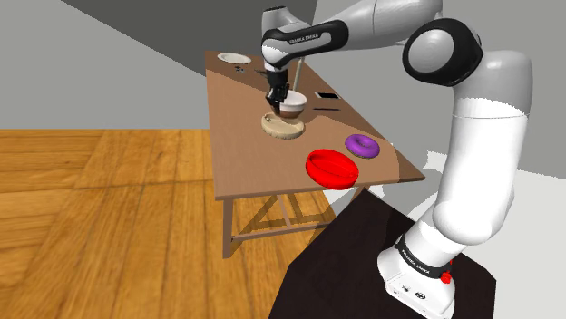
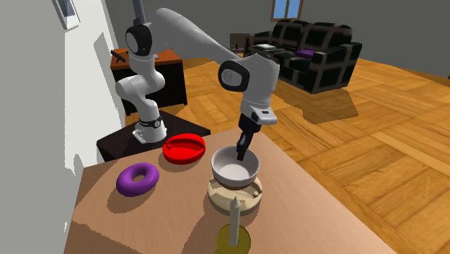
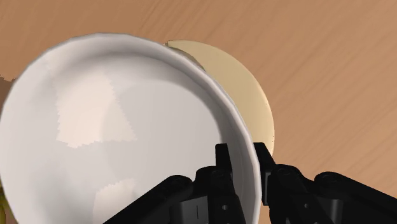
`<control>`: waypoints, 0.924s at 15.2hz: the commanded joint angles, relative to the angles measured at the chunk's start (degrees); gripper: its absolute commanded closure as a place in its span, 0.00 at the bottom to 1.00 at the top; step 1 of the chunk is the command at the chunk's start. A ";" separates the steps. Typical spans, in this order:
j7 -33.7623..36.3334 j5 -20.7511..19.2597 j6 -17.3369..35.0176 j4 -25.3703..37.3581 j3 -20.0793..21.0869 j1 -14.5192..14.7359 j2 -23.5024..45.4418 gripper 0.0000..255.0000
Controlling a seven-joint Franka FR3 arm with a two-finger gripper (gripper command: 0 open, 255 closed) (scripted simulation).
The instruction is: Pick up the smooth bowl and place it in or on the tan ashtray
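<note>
Gripping the white bowl by its rim, one finger inside and one outside, the jaws hold it upright, mouth up, over the tan ashtray on the desk. Being round, it shows no long axis; contact with the ashtray is unclear.

Red dish, purple ring, candle on wooden table
</note>
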 commanded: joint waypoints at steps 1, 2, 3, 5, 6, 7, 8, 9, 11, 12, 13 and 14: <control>0.26 -0.15 1.47 -1.05 -0.06 -0.06 0.37 1.00; 0.41 -0.22 2.10 -1.46 -0.09 -0.07 0.61 1.00; 0.55 -0.30 2.73 -1.85 -0.12 -0.08 0.86 1.00; 0.83 -0.46 3.97 -2.58 -0.18 -0.08 1.40 1.00; 0.98 -0.54 4.58 -2.92 -0.21 -0.08 1.68 1.00; 1.08 -0.60 5.01 -3.18 -0.23 -0.08 1.87 1.00; 1.08 -0.60 5.01 -3.16 -0.23 -0.08 1.89 1.00; 1.08 -0.60 5.00 -3.16 -0.23 -0.08 1.89 1.00; 1.08 -0.60 5.00 -3.16 -0.23 -0.08 1.89 1.00; 1.08 -0.60 5.00 -3.16 -0.23 -0.08 1.89 1.00; 1.08 -0.61 5.00 -3.16 -0.23 -0.08 1.89 1.00; 1.08 -0.61 5.00 -3.16 -0.23 -0.08 1.89 1.00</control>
